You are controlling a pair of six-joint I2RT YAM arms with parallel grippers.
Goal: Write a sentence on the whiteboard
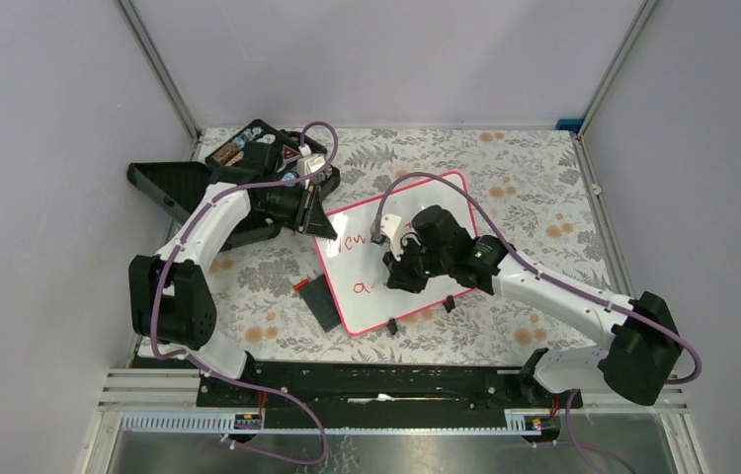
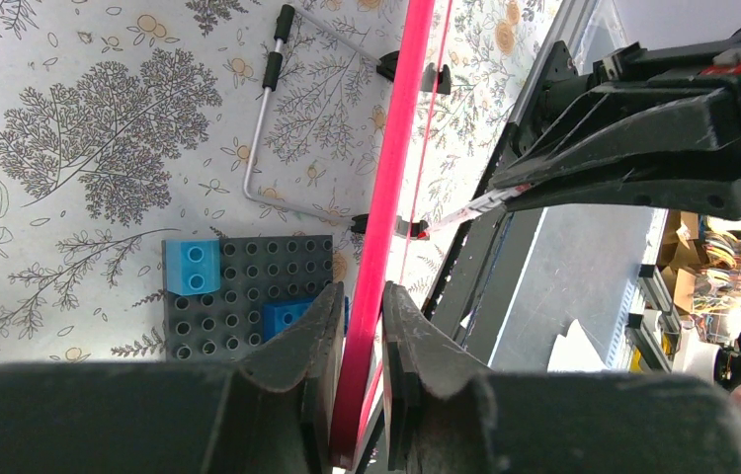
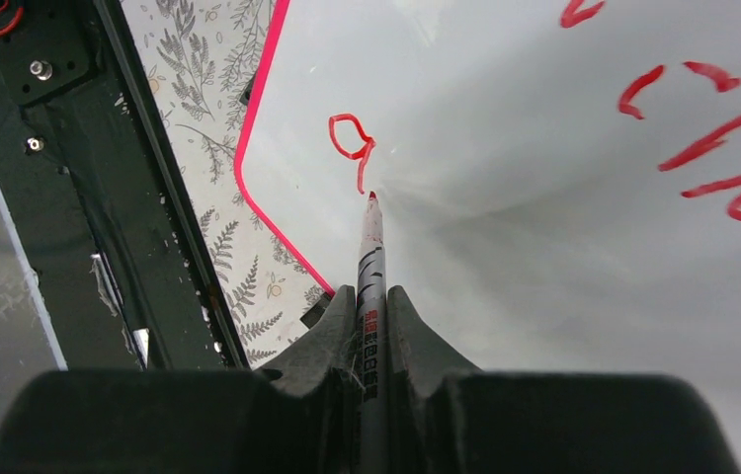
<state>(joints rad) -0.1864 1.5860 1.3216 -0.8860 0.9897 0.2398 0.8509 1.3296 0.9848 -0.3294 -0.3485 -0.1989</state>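
Grey studded plate (image 2: 248, 296), blue blocks (image 2: 194, 267), beside whiteboard (image 1: 371, 306)

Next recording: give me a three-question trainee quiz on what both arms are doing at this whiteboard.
1. True or false: the left claw is shut on the pink-red framed edge of the glossy white whiteboard.
2. Fill in: the right claw grips a ____.
3. The dark grey studded plate carries: A) blue blocks B) red blocks C) nothing.
Key: 1 true; 2 slim red-tipped marker pen; 3 A.
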